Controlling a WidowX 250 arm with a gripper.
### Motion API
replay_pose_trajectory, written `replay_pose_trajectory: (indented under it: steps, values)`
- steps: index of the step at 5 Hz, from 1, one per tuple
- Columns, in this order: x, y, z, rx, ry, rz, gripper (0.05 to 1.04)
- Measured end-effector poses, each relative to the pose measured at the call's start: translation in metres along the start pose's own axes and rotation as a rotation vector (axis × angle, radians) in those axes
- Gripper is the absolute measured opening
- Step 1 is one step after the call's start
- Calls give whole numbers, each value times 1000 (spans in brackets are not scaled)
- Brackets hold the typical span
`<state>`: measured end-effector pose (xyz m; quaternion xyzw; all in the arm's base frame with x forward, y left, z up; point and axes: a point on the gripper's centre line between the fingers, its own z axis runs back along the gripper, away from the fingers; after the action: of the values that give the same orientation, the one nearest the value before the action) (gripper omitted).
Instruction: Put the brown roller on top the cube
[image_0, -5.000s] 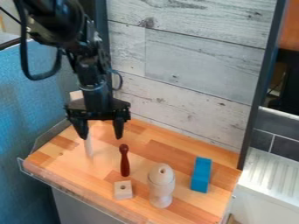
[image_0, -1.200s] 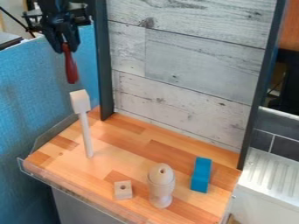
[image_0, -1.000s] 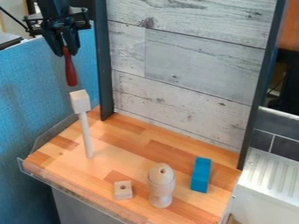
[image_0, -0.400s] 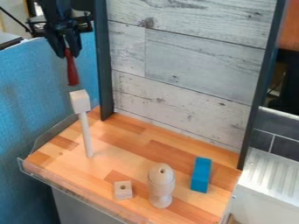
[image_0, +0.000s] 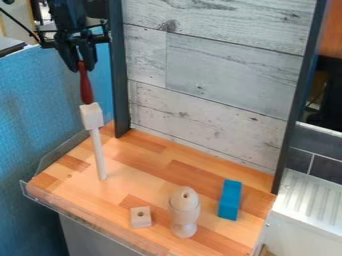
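Roller (image_0: 86, 91) lower, nearer raised cube (image_0: 92, 116); fingers (image_0: 69, 56) clamped on roller's half-hidden top; contact unclear.

Lab-like corner, 1 robot arm (image_0: 67, 17), pale plank backing (image_0: 220, 75), blue partition (image_0: 40, 100), wood-block tabletop (image_0: 140, 160)

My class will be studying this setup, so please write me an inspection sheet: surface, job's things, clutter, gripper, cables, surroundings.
Surface: wooden tabletop, strip-patterned.
Job's things: brown roller, upright, its lower end at the top of the cube, contact unclear; the cube sits on a pale rod.
Clutter: drilled block, turned wooden piece, blue block.
Gripper: the gripper holds the roller's upper end.
Cables: dark cable, upper left.
Surroundings: plank-patterned panel, blue partition, white ribbed unit.
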<state>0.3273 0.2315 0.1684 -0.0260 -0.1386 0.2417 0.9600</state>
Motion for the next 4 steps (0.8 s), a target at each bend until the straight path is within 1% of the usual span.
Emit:
replay_pose_trajectory:
  steps: [3,4]
  values:
    - [-2,-2,-7,5,18,0,294]
    - [-1,-2,-8,6,12,1,294]
